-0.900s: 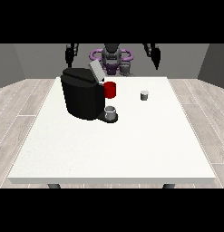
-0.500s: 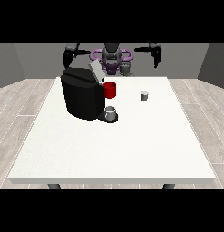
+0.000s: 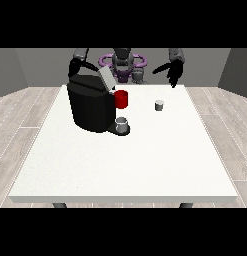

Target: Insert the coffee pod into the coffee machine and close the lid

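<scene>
Out on the white bench [image 3: 120, 165], the coffee pod [image 3: 159, 105] sits upright as a small grey cup, its short axis vertical and its wider top facing up; which way it faces around that axis cannot be told. It lies towards the far side of the bench, right of centre in the view, well apart from the coffee machine [image 3: 91, 105] and touching nothing else. The machine is a black, blocky body standing on the far left part of the bench, with its grey lid [image 3: 107, 78] tilted up and open, slanting to the left in the view. A red cylinder [image 3: 121, 99] juts from the machine's right side as seen, and just below it a small grey cup [image 3: 122, 124] rests on the machine's black drip base. The hand at the view's right [image 3: 172, 71] hangs above the far edge of the bench, beyond the pod and apart from it, fingers stretched downward and thumb spread out, holding nothing. The hand at the view's left [image 3: 76, 66] is raised behind the machine's top corner; whether its fingers are curled or straight cannot be told. The robot's torso [image 3: 123, 62] stands between the two arms behind the bench.
</scene>
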Available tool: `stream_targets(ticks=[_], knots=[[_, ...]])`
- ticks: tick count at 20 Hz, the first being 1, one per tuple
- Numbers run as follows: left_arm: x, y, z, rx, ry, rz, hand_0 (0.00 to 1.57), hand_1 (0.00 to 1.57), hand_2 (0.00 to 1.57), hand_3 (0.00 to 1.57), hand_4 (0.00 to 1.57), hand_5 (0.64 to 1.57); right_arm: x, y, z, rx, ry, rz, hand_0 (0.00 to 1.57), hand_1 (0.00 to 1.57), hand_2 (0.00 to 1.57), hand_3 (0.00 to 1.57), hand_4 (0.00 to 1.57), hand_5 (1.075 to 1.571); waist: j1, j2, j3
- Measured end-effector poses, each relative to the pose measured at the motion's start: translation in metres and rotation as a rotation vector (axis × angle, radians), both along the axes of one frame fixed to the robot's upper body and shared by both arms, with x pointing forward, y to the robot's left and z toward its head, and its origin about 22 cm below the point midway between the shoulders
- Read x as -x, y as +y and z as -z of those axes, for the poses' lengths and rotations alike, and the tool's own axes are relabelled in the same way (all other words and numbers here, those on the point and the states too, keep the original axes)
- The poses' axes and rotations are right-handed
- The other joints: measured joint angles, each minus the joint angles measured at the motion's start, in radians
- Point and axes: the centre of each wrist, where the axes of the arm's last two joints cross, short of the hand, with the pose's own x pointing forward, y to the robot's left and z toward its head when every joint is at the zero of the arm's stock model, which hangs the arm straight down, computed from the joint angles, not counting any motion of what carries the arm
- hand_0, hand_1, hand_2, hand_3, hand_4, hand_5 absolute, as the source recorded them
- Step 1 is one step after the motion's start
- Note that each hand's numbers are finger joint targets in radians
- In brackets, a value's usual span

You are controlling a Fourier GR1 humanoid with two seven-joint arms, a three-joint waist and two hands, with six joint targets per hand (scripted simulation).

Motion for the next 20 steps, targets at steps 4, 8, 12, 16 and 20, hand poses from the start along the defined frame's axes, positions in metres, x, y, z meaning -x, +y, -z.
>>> stream_targets(ticks=[4, 8, 12, 16, 20], knots=[[-0.017, 0.023, -0.008, -0.098, 0.024, -0.026, 0.00, 0.00, 0.00, 0.00, 0.00, 1.571, -0.006, 0.012, -0.011, -0.001, -0.031, -0.044, 0.00, 0.00, 0.00, 0.00, 0.00, 1.571, -0.048, 0.050, 0.0000], [-0.034, 0.028, -0.010, -0.159, 0.048, -0.034, 0.00, 0.00, 0.00, 0.00, 0.00, 1.571, -0.016, 0.025, -0.018, -0.016, -0.043, -0.052, 0.00, 0.00, 0.00, 0.00, 0.00, 1.571, -0.064, 0.095, 0.0001], [-0.042, 0.032, -0.003, -0.221, 0.090, -0.024, 0.00, 0.00, 0.00, 0.00, 0.00, 1.571, -0.020, 0.027, -0.016, -0.004, -0.013, -0.043, 0.00, 0.00, 0.00, 0.00, 0.00, 1.571, -0.064, 0.107, -0.0001], [-0.049, 0.032, 0.008, -0.277, 0.097, -0.025, 0.00, 0.00, 0.42, 0.00, 0.00, 1.571, -0.023, 0.034, -0.012, -0.037, 0.003, -0.056, 0.00, 0.00, 0.00, 0.00, 0.00, 1.571, -0.065, 0.125, 0.0001], [-0.056, 0.022, 0.017, -0.326, 0.057, -0.026, 0.95, 0.95, 0.97, 0.66, 0.00, 1.571, -0.030, 0.030, -0.007, -0.038, 0.026, -0.054, 0.00, 0.00, 0.00, 0.00, 0.00, 1.571, -0.056, 0.128, 0.0002]])
